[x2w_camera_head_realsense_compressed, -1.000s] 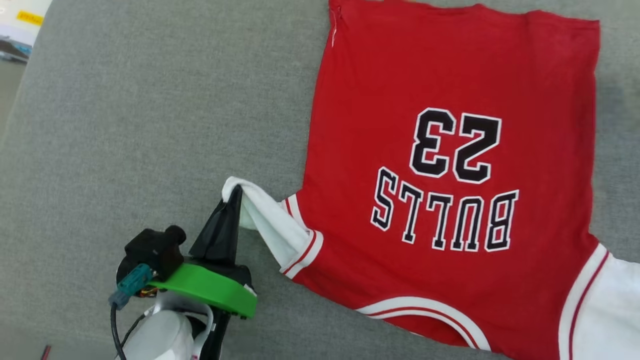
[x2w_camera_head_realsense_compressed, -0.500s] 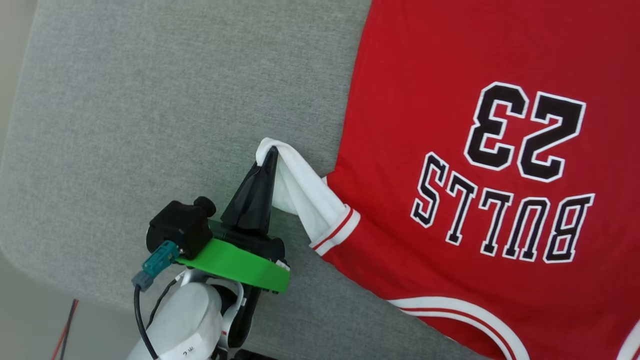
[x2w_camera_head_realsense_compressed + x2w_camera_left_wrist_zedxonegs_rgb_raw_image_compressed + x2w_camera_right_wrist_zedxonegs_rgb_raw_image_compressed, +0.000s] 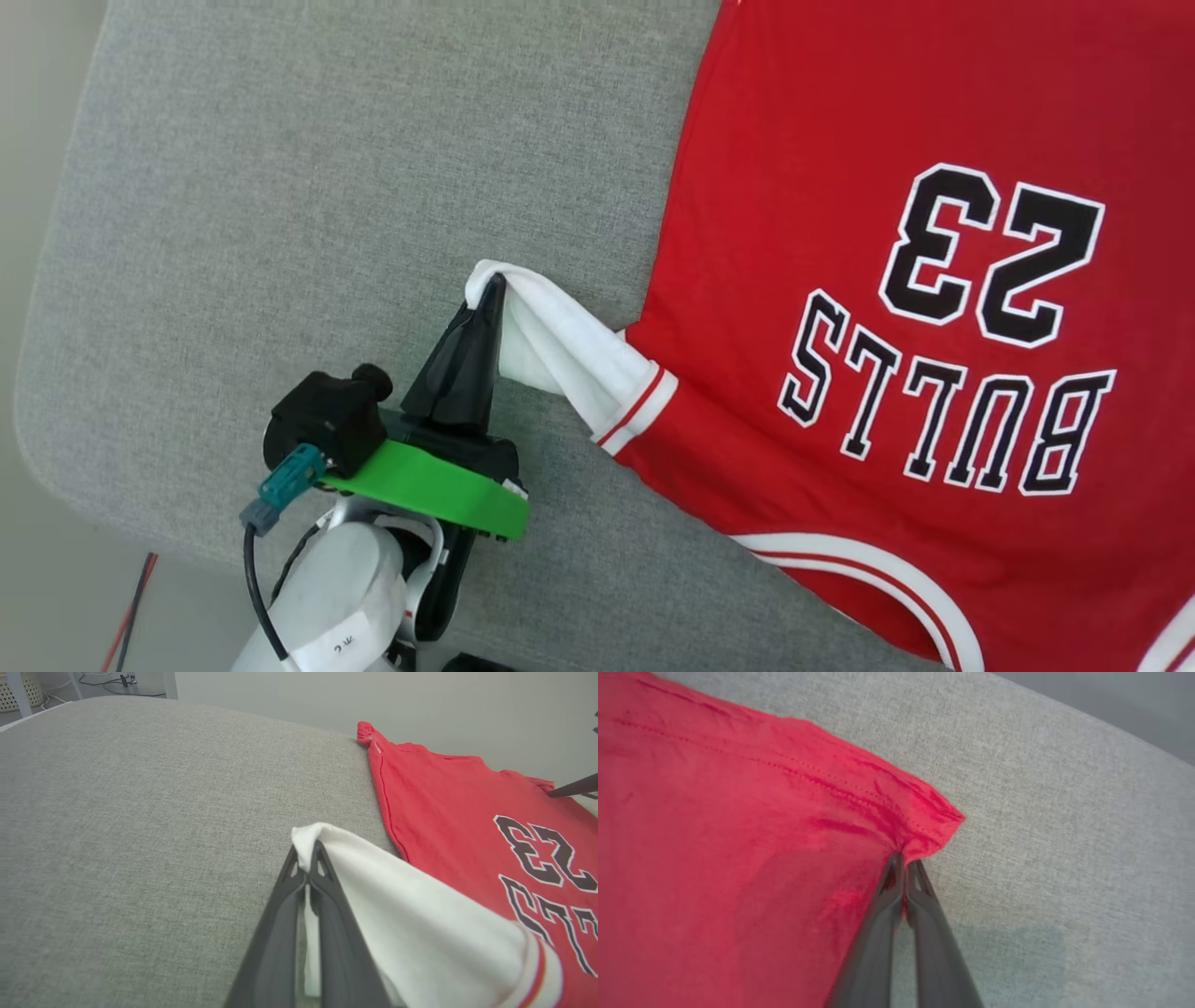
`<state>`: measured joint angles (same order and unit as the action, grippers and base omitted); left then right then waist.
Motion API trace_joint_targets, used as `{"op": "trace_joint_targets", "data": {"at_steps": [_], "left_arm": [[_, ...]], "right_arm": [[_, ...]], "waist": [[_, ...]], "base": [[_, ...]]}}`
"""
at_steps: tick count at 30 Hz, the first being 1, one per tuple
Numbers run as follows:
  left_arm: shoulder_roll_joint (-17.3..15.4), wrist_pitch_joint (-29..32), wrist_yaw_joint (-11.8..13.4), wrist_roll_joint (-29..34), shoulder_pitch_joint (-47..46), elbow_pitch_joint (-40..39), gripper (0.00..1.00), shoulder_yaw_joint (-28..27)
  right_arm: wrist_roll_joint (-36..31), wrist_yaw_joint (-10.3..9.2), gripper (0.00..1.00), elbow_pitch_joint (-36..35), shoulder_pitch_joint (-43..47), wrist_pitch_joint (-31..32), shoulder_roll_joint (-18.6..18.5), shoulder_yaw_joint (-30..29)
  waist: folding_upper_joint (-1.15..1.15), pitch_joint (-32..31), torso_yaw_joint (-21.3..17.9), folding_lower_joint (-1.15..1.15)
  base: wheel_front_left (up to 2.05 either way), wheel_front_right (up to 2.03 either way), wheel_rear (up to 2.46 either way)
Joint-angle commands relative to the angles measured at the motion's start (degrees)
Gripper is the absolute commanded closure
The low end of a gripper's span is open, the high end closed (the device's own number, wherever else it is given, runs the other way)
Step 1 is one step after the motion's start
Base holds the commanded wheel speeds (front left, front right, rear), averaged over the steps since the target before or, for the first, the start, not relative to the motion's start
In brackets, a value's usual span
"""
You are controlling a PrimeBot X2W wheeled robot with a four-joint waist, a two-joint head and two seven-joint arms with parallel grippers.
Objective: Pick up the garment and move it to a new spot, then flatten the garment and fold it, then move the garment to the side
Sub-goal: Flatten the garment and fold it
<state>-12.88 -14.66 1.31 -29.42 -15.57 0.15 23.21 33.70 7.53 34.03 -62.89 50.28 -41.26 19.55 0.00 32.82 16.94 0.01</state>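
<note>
Cut off: the garment (image 3: pixel 840 140) spills past the top, right and bottom edges of the head view, so its hem, far sleeve and much of the collar are lost to the frame
Hidden: the tip of the near white sleeve (image 3: pixel 560 350), swallowed between the left fingers (image 3: pixel 457 373)
Hard to make out: a thin dark bar (image 3: pixel 573 786) at the shirt's far corner in the left wrist view, clipped by the frame edge, with too little showing to identify it
Left side: the left fingers clenched on that sleeve, raising it into a small tent off the worktop (image 3: pixel 280 187)
Right side: the right fingers (image 3: pixel 878 938) pressed together on a red hemmed corner, cloth puckered at their tips
Where it lies: spread flat, print up, on the right part of the grey fabric-covered worktop, collar toward the robot
Look: red jersey-style T-shirt, white short sleeves, red-and-white striped trim at collar and sleeve seams, black white-outlined "BULLS 23" reading upside down to the head camera
Off the worktop: red and black cables (image 3: pixel 131 607) on the pale floor at lower left
</note>
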Motion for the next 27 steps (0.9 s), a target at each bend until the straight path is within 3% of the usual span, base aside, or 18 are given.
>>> {"op": "trace_joint_targets", "data": {"at_steps": [1,7,15,20,27], "left_arm": [[0.15,-0.34,-0.09,0.69,0.30,0.46,1.00,-0.76],[-0.27,-0.34,0.22,0.44,3.55,1.30,1.00,-3.00],[-2.20,-0.25,1.32,-0.32,8.38,1.45,1.00,-5.02],[-3.49,0.01,2.15,-0.82,11.00,1.09,1.00,-6.03],[-5.30,0.39,3.22,-1.28,14.19,-0.12,1.00,-7.40]], "right_arm": [[1.14,-0.04,1.00,-0.22,2.13,-1.18,-0.22,0.99],[6.06,-0.04,1.00,-5.32,5.86,-6.89,-4.13,5.46],[13.12,-0.04,1.00,-14.00,18.47,-15.54,-11.42,7.52],[14.75,-0.04,1.00,-19.41,30.83,-21.75,-14.33,4.36],[14.34,-0.04,1.00,-24.18,49.51,-26.47,-12.37,-5.79]], "waist": [[0.00,-2.31,-1.17,-0.01],[0.00,-7.83,-3.19,-0.01],[0.00,-14.01,-7.11,-0.01],[0.00,-16.76,-9.81,-0.01],[0.00,-18.76,-13.87,-0.01]], "base": [[0.00,0.00,0.00],[0.00,0.00,0.00],[0.00,0.00,0.00],[0.00,0.00,0.00],[0.00,0.00,0.00]]}}
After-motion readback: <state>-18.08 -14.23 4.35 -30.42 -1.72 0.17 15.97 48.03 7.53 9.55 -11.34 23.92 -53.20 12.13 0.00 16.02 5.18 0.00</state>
